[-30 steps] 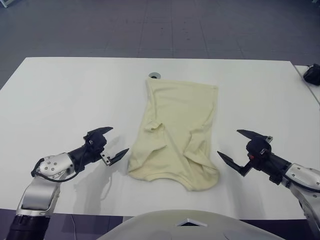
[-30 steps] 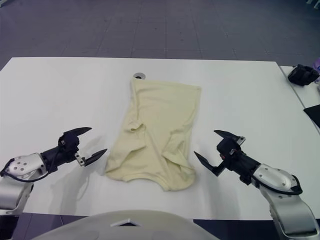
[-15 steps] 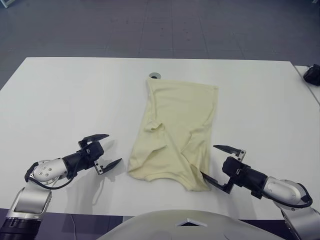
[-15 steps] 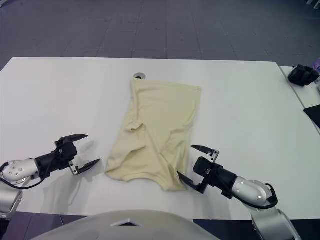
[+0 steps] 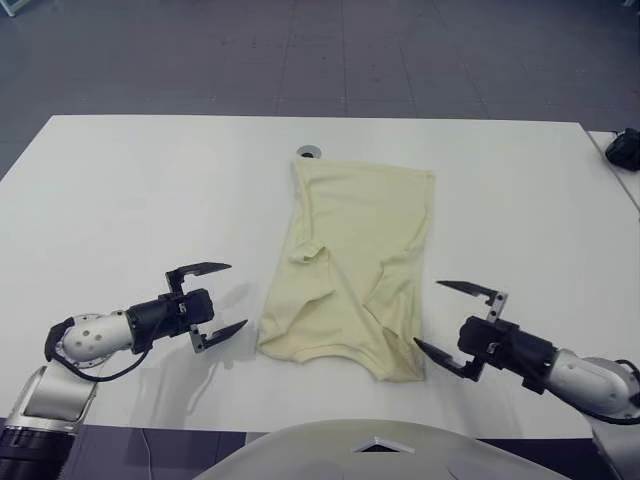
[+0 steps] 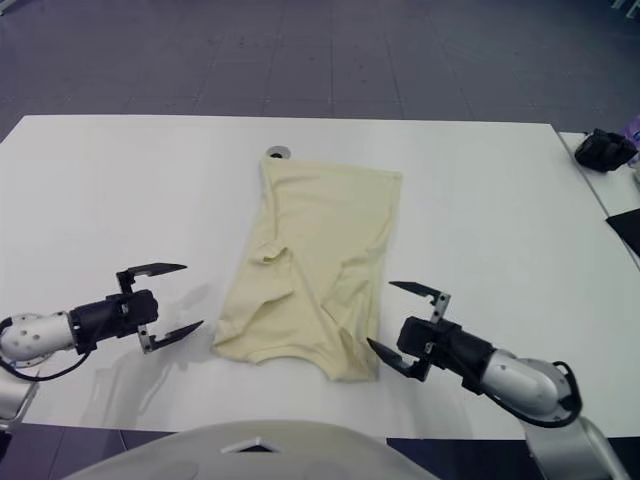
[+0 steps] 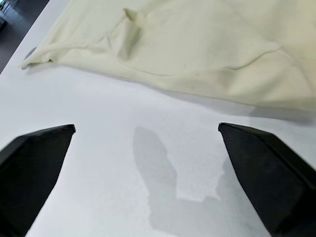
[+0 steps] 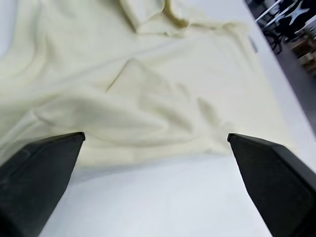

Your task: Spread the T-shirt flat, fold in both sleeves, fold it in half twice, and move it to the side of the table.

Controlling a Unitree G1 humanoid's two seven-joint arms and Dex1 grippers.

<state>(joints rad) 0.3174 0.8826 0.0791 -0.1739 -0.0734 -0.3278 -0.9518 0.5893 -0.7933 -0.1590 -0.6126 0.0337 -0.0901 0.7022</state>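
T-shirt lies rumpled mid table, L gripper & R gripper wide open, empty, flanking its near corners; spreading step looks pending, next prob needs pinching both corners & pulling flat

Both head views look forward and down from above the table's near edge, covering the whole surface and both arms. Each wrist view sits low and close, looking out between the fingers of the left gripper or the right gripper at the T-shirt's edge on that side.
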